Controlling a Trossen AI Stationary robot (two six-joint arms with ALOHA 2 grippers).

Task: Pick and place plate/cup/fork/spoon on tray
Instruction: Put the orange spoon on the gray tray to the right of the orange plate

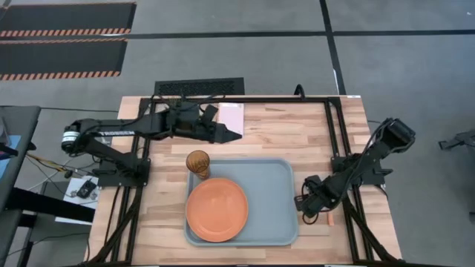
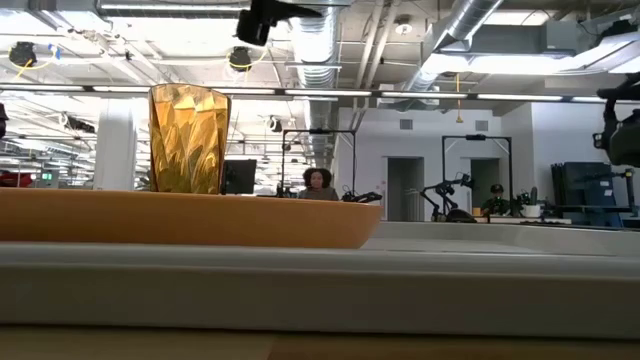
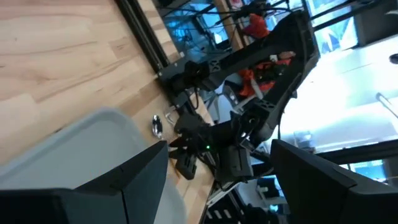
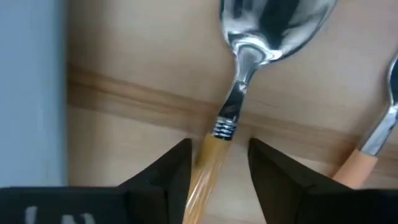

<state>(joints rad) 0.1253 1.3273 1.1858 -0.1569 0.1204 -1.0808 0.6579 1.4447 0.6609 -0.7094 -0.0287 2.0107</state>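
Note:
The pale blue-grey tray [image 1: 278, 178] lies mid-table. The orange plate [image 1: 217, 209] rests flat in its near left part, and the amber cup [image 1: 198, 163] stands upright in its far left corner. The low view also shows the cup [image 2: 188, 138] and the plate [image 2: 190, 218]. The spoon [image 4: 277, 25] lies on the wood to the right of the tray. My right gripper [image 4: 219, 171] is low over it and open, with one finger on each side of the orange handle [image 4: 208, 165]. A second orange-handled utensil [image 4: 370, 149] lies beside it with its head out of frame. My left gripper [image 1: 236, 134] is open and empty at the far side.
A pale pink card [image 1: 231, 117] lies at the table's far edge, by my left gripper. Black frame rails [image 1: 334, 133] run along the table's sides. The tray's right half is bare. A person [image 2: 318, 185] sits far off in the room behind the table.

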